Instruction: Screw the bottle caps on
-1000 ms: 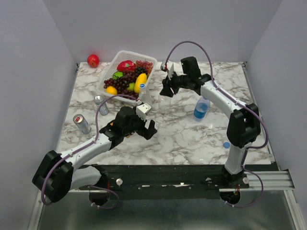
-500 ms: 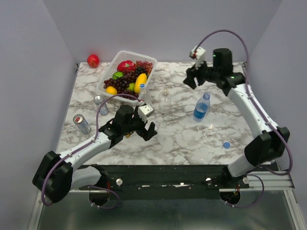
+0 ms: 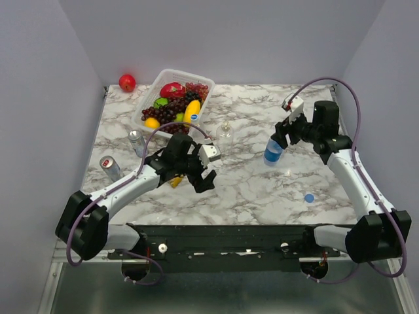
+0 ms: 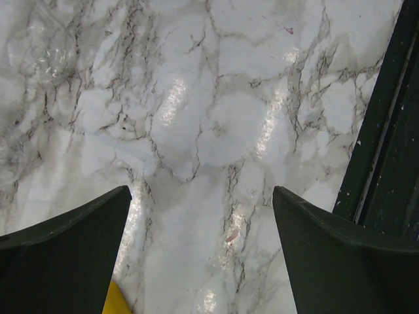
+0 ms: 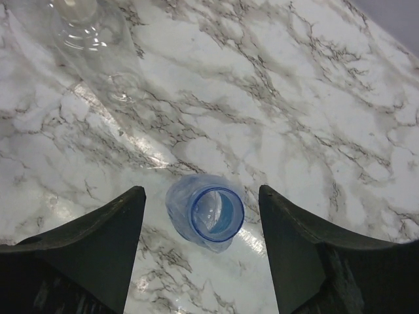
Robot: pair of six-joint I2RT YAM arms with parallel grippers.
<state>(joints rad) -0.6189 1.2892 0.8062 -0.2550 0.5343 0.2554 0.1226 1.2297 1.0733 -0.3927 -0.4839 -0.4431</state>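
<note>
Right pincer [image 5: 201,190] spread above blue-tinted bottle [image 5: 205,212]; bottle upright, uncapped mouth facing up.

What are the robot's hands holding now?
Nothing. The left hand and the right hand are open and empty; the right hovers over the blue bottle.

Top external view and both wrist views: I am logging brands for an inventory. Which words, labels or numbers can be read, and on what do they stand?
No text can be read in any view.
Blue label on the blue-tinted clear plastic bottle: too small to read.
Coloured markings on the two slim silver cans: blurred.
Blue sticker on the yellow fruit in the white plastic basket: too small to read.
</note>
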